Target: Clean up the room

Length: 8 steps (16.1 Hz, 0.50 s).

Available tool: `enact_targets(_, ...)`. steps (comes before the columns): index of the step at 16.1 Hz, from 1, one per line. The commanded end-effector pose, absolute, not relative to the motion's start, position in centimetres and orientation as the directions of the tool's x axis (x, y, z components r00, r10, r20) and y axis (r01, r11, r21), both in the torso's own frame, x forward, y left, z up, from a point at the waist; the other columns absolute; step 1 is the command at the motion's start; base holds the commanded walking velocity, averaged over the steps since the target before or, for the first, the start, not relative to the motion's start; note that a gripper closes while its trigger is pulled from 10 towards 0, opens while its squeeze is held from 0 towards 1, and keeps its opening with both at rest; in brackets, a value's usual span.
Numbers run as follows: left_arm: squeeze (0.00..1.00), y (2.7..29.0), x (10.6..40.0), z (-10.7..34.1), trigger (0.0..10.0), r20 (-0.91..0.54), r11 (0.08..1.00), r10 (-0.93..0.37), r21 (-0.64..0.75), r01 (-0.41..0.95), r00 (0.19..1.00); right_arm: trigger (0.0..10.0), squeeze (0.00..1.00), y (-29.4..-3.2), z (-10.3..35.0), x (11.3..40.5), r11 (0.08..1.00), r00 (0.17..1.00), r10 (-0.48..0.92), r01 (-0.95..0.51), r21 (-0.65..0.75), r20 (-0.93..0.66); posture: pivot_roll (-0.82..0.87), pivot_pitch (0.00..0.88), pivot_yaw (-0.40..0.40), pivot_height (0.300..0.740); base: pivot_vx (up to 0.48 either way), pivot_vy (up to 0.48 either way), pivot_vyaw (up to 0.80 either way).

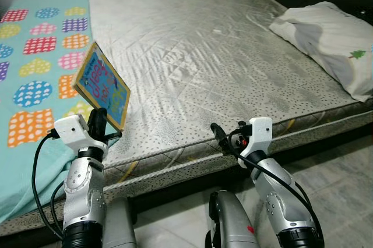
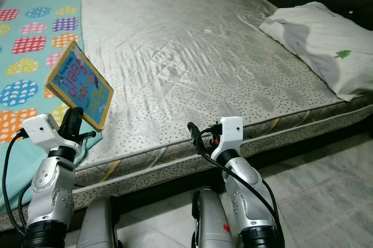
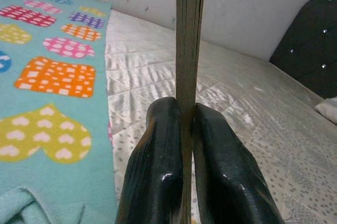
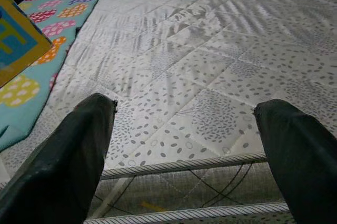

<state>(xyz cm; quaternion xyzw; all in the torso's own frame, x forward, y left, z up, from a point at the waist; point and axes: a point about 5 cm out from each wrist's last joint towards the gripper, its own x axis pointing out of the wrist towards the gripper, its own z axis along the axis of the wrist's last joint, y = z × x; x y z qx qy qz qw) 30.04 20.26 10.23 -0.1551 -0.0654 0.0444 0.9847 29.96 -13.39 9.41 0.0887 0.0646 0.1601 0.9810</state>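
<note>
left gripper (image 1: 98, 121) pinched tight on bottom edge of thin book (image 1: 102, 85), held upright and tilted above bed's (image 1: 192, 73) front left edge, over the teal blanket (image 1: 35, 73) | right gripper (image 1: 227, 137) spread wide, holding nothing, near mattress front edge | pillow (image 1: 329, 41) far right on bed

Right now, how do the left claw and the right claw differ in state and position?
The left claw is shut on a thin book, held above the blanket's edge; the right claw is open and holds nothing. The left one sits over the bed; the right one hangs at the mattress's near edge. Both have black fingers and point toward the bed.
</note>
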Motion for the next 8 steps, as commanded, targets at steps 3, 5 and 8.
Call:
enact_targets(3,0.0,19.98,29.81,11.2,0.0,0.144,0.954,0.106,-0.293,-0.06,0.984,10.0,0.0,-13.46,10.22,30.09,0.93,0.943,0.327,-0.31,0.2,-0.06,-0.09,0.029,-0.014,0.58,0.0,0.0,0.0)
enact_targets(5,0.0,19.93,29.62,11.25,0.0,0.138,0.953,0.112,-0.295,-0.067,0.984,10.0,0.0,-13.19,10.31,30.16,0.925,0.94,0.336,-0.318,0.206,-0.057,-0.09,0.027,-0.018,0.599,0.0,0.0,0.0)
enact_targets(8,0.0,19.85,29.41,11.25,0.0,0.127,0.951,0.121,-0.298,-0.078,0.985,10.0,0.0,-13.1,10.4,30.42,0.924,0.939,0.339,-0.322,0.208,-0.054,-0.09,0.026,-0.021,0.628,0.0,0.0,0.0)
